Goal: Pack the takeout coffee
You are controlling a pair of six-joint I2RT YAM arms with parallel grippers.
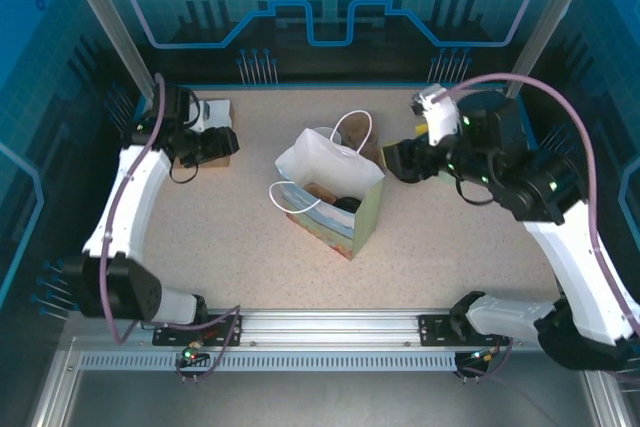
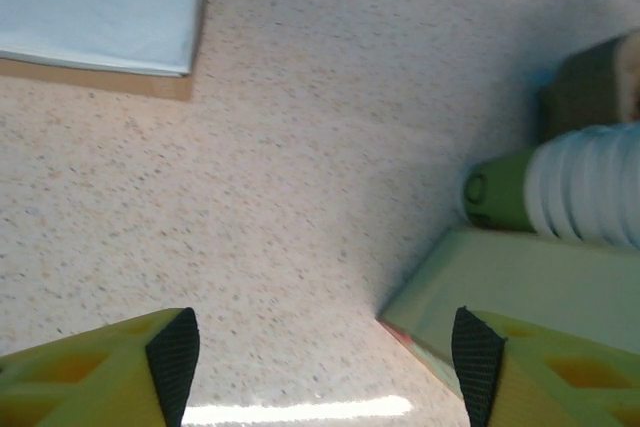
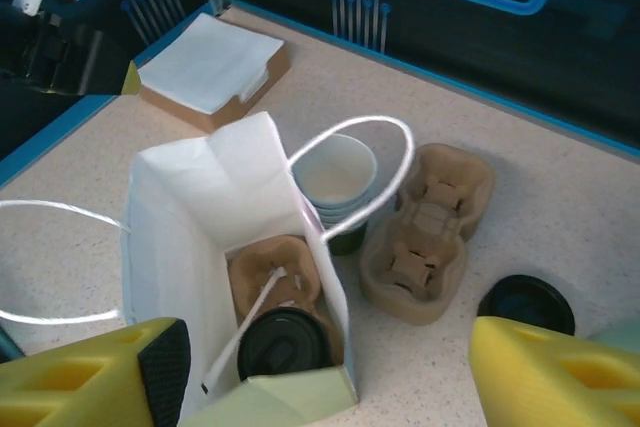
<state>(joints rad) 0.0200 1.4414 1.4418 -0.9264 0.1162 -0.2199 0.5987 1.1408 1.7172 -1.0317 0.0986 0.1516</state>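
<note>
Nearest first, both arms curve up from the bottom edge of the top view with wrists turned inward. The left gripper [image 2: 320, 347] hangs high over the bare table [image 2: 300, 197], fingers spread wide and empty. The right gripper [image 3: 325, 357] tilts down at the white bag [image 3: 190, 217], also spread and holding nothing. The black-lidded takeout coffee [image 3: 283, 342] sits lower centre in a carrier [image 3: 265, 272] inside that bag, its sides hidden. Further back are a cup stack [image 3: 335, 172] and a spare carrier [image 3: 425, 232], with napkins [image 3: 210, 67] upper left.
</note>
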